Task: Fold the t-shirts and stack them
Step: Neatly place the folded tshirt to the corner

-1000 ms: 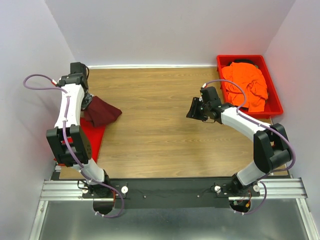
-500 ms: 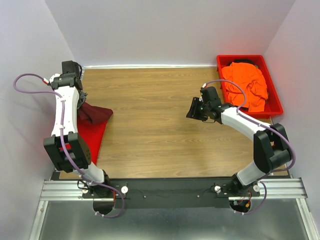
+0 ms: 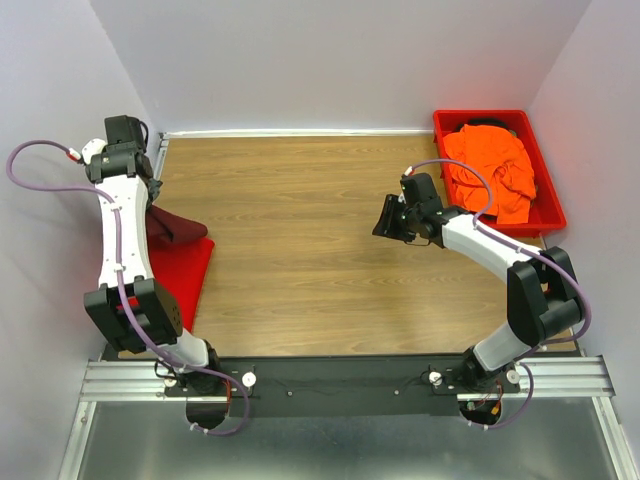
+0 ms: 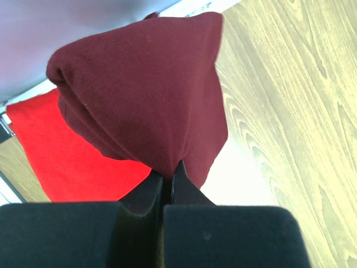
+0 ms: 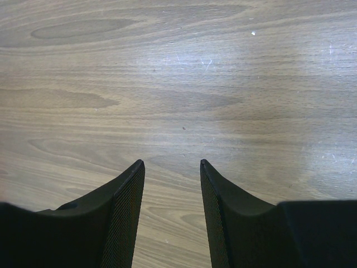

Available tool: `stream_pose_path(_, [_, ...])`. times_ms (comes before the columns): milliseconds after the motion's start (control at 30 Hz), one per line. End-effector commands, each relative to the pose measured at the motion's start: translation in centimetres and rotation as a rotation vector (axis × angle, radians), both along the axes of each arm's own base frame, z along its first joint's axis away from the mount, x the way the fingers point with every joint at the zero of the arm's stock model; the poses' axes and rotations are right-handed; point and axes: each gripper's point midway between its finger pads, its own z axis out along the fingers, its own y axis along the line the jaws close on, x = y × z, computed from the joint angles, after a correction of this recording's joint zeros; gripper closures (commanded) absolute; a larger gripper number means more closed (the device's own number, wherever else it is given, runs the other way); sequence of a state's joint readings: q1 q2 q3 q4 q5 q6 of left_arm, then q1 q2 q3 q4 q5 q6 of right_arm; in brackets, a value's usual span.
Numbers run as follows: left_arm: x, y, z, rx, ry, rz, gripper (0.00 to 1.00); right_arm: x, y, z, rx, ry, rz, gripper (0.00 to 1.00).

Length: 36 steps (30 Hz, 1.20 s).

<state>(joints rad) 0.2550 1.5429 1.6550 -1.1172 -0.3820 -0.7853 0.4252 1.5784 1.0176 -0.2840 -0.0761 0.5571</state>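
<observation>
Maroon t-shirt (image 4: 139,95): soft, light, limp; we would hold it by an edge. Left gripper (image 4: 166,180) fingers pinched on its corner; right gripper (image 5: 171,164) fingers part-open, empty.

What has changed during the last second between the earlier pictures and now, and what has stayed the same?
The left gripper, shut on the maroon shirt, carried it left toward the wall, so most of it left the bare table and now sits by the far end of the red shirt. Nothing was let go. The right gripper stayed open and still, and the orange shirt stayed in the red bin.
</observation>
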Motion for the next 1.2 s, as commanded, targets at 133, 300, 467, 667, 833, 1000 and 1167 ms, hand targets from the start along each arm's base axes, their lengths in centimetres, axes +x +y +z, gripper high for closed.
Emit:
stream_pose_path(133, [-0.4,0.4,3.5,0.05,-0.087,-0.046,1.0,0.2,0.1,0.8,0.016,-0.022,0.0,0.49])
stream_pose_path(300, [0.0,0.2,3.4,0.046,-0.087,-0.089,1.0,0.1,0.1,0.8,0.017,-0.022,-0.004,0.49])
stream_pose_path(467, [-0.7,-0.1,1.7,0.034,-0.05,-0.103,1.0,0.0,0.0,0.8,0.017,-0.023,-0.005,0.49])
stream_pose_path(667, [-2.3,-0.2,0.7,0.036,-0.023,-0.105,1.0,-0.1,-0.1,0.8,0.017,-0.022,-0.006,0.49])
stream_pose_path(833, [-4.1,0.1,-0.2,0.036,0.004,-0.091,1.0,-0.1,-0.2,0.5,0.014,-0.016,-0.009,0.49])
stream_pose_path(1000, [-5.5,0.3,-1.5,0.03,0.033,-0.072,1.0,-0.2,-0.1,0.7,0.017,-0.02,-0.005,0.5])
stream_pose_path(1167, [-7.5,0.2,-4.0,0.006,0.094,-0.047,1.0,-0.4,0.0,0.6,0.021,-0.016,0.002,0.5])
